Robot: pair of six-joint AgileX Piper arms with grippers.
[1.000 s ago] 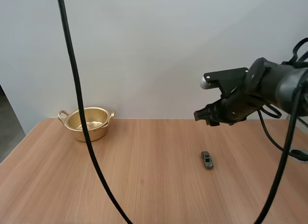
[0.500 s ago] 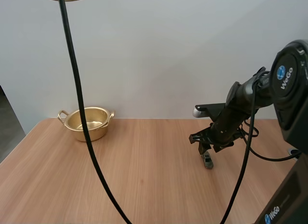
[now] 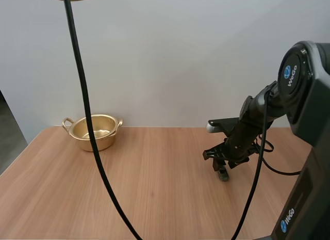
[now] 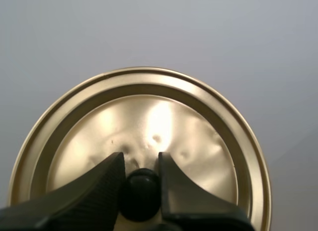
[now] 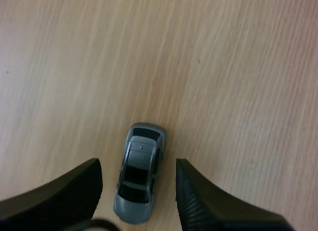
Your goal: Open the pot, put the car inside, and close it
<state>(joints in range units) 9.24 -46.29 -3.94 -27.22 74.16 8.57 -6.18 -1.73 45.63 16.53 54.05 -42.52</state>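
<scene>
Car (image 5: 139, 181) on wood-grain table (image 3: 154, 193); right hand (image 5: 137, 166) spread astride it

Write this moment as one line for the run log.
pot: open | left gripper: shut on lid, raised | right gripper: open, astride car | car: on table, not gripped

The pot (image 3: 106, 141) and lid (image 4: 149, 116) are glossy gold-coloured metal, the lid faintly dented. Its knob (image 4: 141, 193) is smooth black. The table (image 3: 154, 193) is matt, fine-grained wood. The car (image 5: 139, 176) is glossy grey. The 2 fingers (image 5: 64, 196) are matt black, ribbed.
</scene>
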